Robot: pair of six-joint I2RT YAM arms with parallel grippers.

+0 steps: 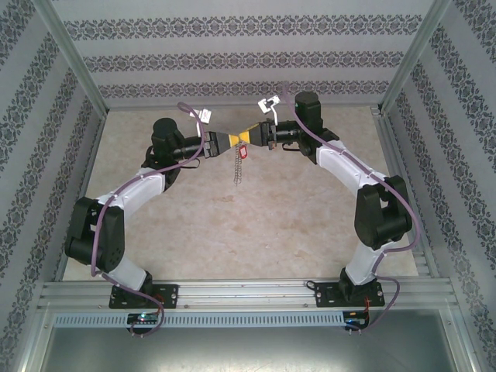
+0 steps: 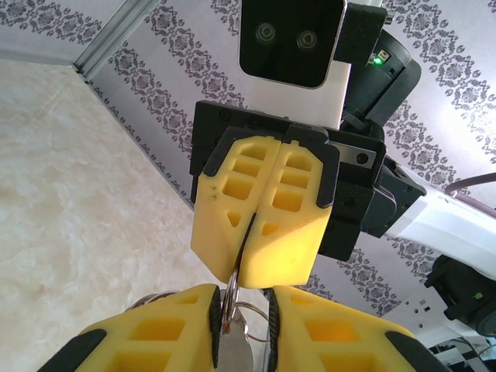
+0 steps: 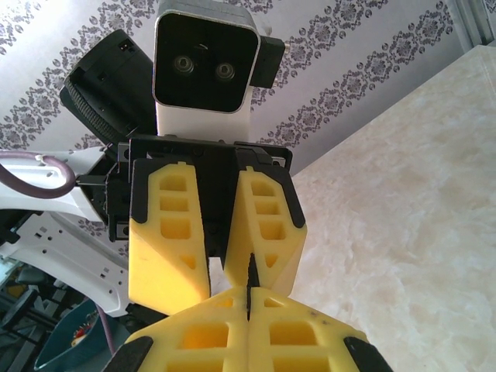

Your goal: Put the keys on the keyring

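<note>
Right hand (image 3: pixel 248 301) (clamped shut) pinches keyring (image 2: pixel 232 285).

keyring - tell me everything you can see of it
The keyring is thin grey metal, hanging in the air over the table with a red tag by its top. Its upper edge disappears into the shut right end effector; silvery rings sit between the fingers of the left end effector facing it.

Rear overview, opposed wrists, right claw (image 2: pixel 246 267) close
</note>
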